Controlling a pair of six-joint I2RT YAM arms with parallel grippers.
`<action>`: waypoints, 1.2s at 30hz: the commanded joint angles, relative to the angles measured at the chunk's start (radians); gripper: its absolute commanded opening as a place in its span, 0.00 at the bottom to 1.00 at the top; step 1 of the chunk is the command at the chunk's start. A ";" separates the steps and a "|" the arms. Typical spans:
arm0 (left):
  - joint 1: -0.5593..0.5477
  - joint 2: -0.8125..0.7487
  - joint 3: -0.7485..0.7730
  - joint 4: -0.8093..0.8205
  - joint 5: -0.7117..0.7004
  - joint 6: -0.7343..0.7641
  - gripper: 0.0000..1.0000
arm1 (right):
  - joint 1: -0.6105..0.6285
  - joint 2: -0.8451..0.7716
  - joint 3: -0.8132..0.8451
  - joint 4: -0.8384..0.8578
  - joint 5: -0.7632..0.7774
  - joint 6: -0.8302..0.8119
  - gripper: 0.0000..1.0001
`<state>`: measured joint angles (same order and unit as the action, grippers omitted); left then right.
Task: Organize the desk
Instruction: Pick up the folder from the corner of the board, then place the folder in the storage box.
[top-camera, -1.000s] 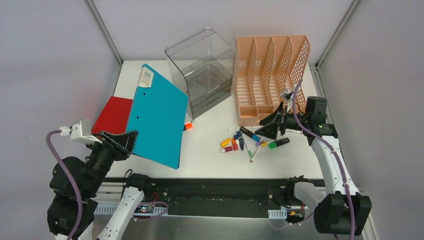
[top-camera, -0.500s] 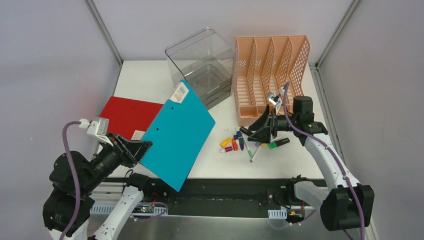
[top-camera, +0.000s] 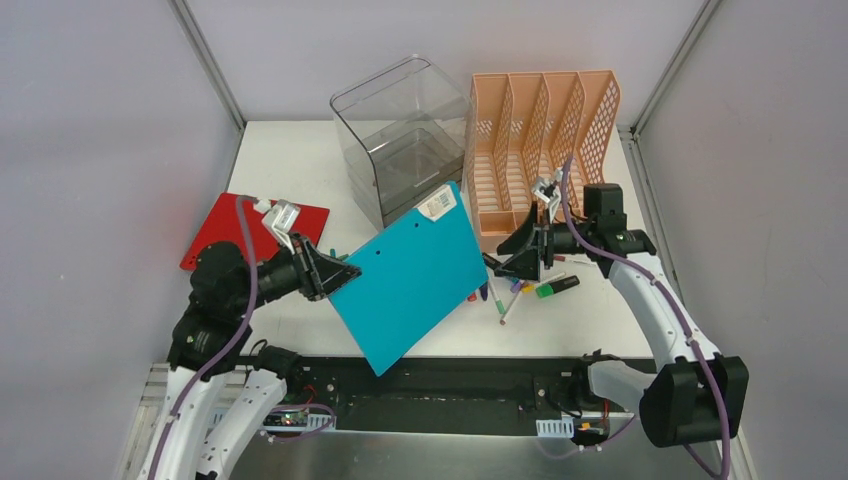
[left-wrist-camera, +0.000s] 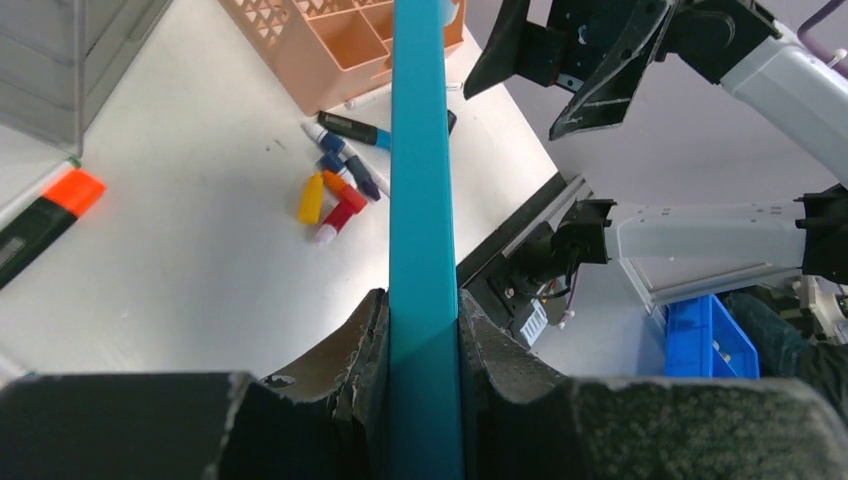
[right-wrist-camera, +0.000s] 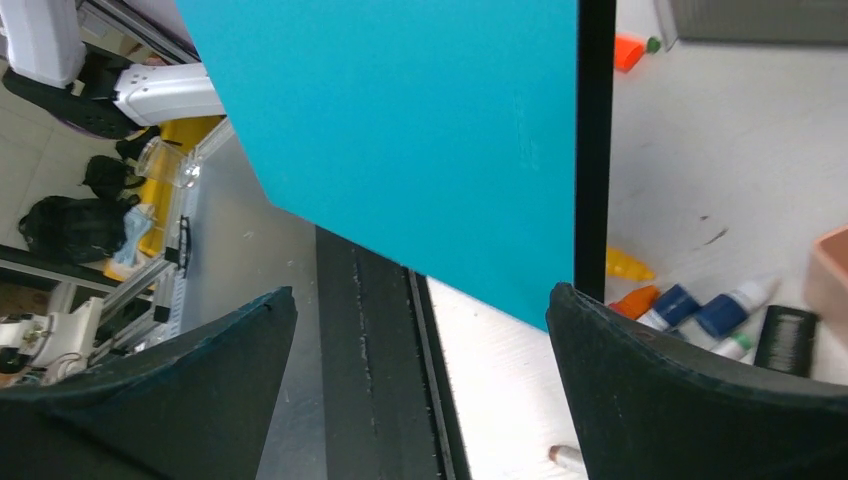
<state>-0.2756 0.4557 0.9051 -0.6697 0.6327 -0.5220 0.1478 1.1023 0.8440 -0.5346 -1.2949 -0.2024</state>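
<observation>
My left gripper (top-camera: 330, 277) is shut on the edge of a teal folder (top-camera: 410, 277) and holds it in the air over the front middle of the white desk (top-camera: 300, 165). In the left wrist view the folder (left-wrist-camera: 422, 180) stands edge-on between my fingers (left-wrist-camera: 355, 355). My right gripper (top-camera: 515, 256) is open and empty just right of the folder, above a scatter of markers (top-camera: 520, 285). The right wrist view shows the folder's flat face (right-wrist-camera: 400, 130) ahead of my wide-open fingers (right-wrist-camera: 640, 380). A red folder (top-camera: 240, 222) lies flat at the left.
A clear plastic drawer box (top-camera: 405, 140) stands at the back middle. A peach file rack (top-camera: 540, 150) stands at the back right, close behind my right gripper. An orange highlighter (left-wrist-camera: 45, 215) lies by the drawer box. Grey walls close in both sides.
My left arm has swung the teal folder to the right, from over the red folder to beside the right gripper. My right gripper has shifted slightly left toward it.
</observation>
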 joint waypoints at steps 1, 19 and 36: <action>-0.004 0.016 -0.085 0.459 0.122 -0.119 0.00 | 0.008 0.059 0.144 -0.073 0.031 -0.127 1.00; -0.004 0.213 -0.244 1.055 0.238 -0.282 0.00 | -0.093 0.109 0.286 -0.346 -0.017 -0.373 0.99; -0.005 0.350 -0.292 1.244 0.244 -0.320 0.00 | -0.085 0.116 0.299 -0.471 -0.052 -0.498 0.06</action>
<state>-0.2756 0.8024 0.6205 0.4660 0.9024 -0.8261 0.0566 1.2247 1.0912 -1.0080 -1.3090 -0.6582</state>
